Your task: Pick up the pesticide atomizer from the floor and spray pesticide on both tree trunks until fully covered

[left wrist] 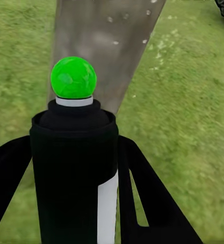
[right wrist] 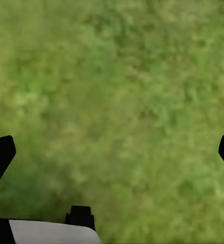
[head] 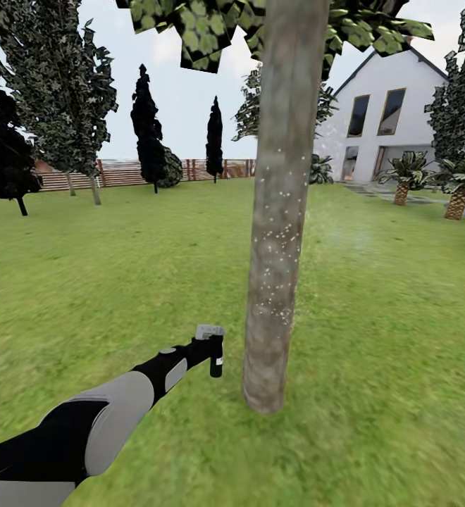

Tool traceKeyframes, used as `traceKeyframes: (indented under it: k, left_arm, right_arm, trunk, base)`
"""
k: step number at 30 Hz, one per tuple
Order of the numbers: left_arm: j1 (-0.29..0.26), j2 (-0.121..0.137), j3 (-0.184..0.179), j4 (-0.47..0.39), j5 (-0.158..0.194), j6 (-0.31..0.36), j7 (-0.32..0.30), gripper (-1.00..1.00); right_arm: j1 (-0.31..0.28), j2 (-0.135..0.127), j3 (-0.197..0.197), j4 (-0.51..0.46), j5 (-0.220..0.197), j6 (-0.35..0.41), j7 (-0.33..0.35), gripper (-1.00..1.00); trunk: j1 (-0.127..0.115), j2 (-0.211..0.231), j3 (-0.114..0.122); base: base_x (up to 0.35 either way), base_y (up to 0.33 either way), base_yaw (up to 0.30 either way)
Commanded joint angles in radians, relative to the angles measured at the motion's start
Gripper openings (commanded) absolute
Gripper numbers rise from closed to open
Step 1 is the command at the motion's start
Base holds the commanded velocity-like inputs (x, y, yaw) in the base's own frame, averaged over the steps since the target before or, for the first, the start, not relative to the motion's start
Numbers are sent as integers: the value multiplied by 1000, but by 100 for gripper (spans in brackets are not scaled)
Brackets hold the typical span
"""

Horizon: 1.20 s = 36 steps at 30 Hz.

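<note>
— So, where is the pesticide atomizer [head: 213, 350]?
— Upright in the left gripper [head: 206, 354], pinched between its fingers, nozzle facing the speckled tree trunk [head: 278, 211] just beside it.
— And the right gripper [right wrist: 112, 152]?
— Spread wide over grass [right wrist: 117, 86].

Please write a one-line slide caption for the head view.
Left gripper holds the atomizer beside a speckled tree trunk on the garden lawn.

Head camera looks forward and down across the lawn [head: 120, 267] at the near tree trunk [head: 278, 211]. Left wrist camera sights closely along its jaws at the same trunk. Right wrist camera faces grass beyond its jaws.
</note>
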Motion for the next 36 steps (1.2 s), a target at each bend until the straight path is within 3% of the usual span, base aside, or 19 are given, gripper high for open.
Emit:
traceKeyframes:
  k: [1,10,28,36]
  left_arm:
    - [0,0,1,0,0,0,0,-100]
    - [0,0,1,0,0,0,0,-100]
    - [0,0,1,0,0,0,0,-100]
    - [0,0,1,0,0,1,0,-100]
  right_arm:
    - [0,0,0,0,0,0,0,100]
    - [0,0,0,0,0,0,0,100]
    - [0,0,0,0,0,0,0,100]
    - [0,0,0,0,0,0,0,100]
  trunk:
    - [0,0,0]
    - [0,0,0]
    - [0,0,9]
    - [0,0,9]
  base:
    - [-4,39,-2]
    - [-16,300,-27]
    - [0,350,-272]
    - [4,350,-54]
